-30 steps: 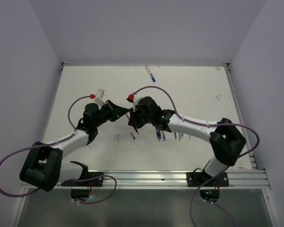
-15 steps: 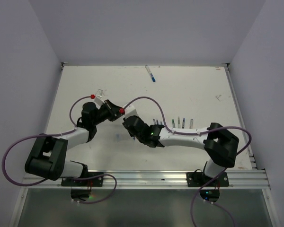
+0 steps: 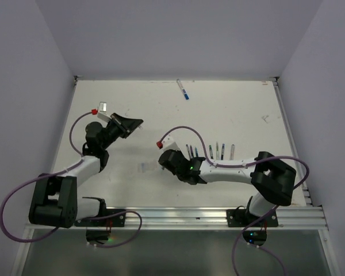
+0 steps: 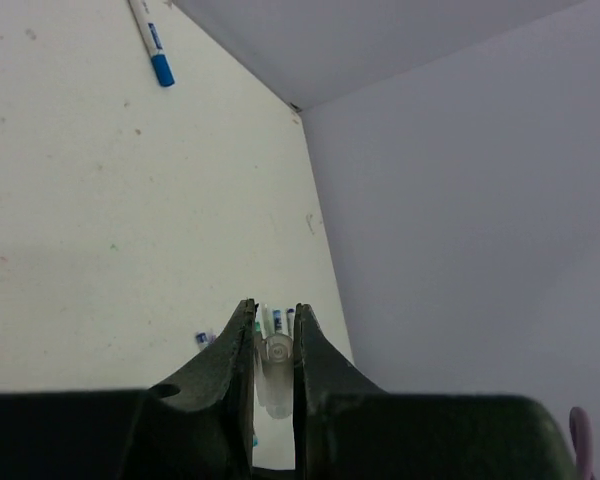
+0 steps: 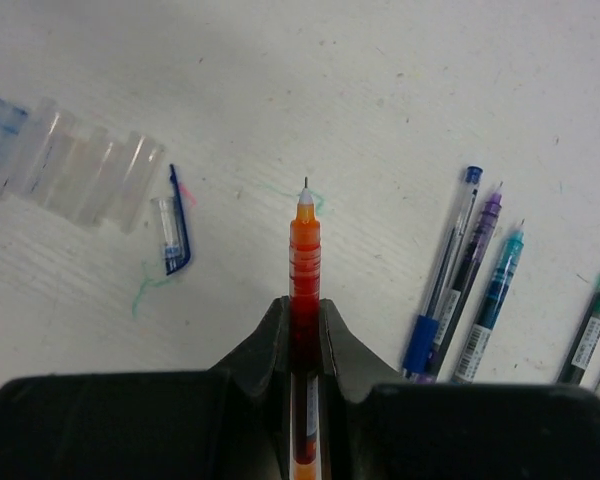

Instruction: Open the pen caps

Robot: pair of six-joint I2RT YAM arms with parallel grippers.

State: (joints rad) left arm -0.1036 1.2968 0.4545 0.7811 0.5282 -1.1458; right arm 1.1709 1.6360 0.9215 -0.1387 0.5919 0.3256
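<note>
From above, the left gripper [image 3: 133, 122] is off to the left; the right gripper [image 3: 168, 161] sits by the row of pens [image 3: 210, 151] — it is the nearer arm to them; one pen with a blue end [image 3: 183, 89] lies far at the back.

Left wrist: the jaws squeeze a clear cap [image 4: 275, 362].

Right wrist: the jaws pinch an orange pen [image 5: 304, 250], tip bare, pointing up the picture; the row lies just to its right, lined up almost the same way — loose caps [image 5: 75, 160] lie to its left.
</note>
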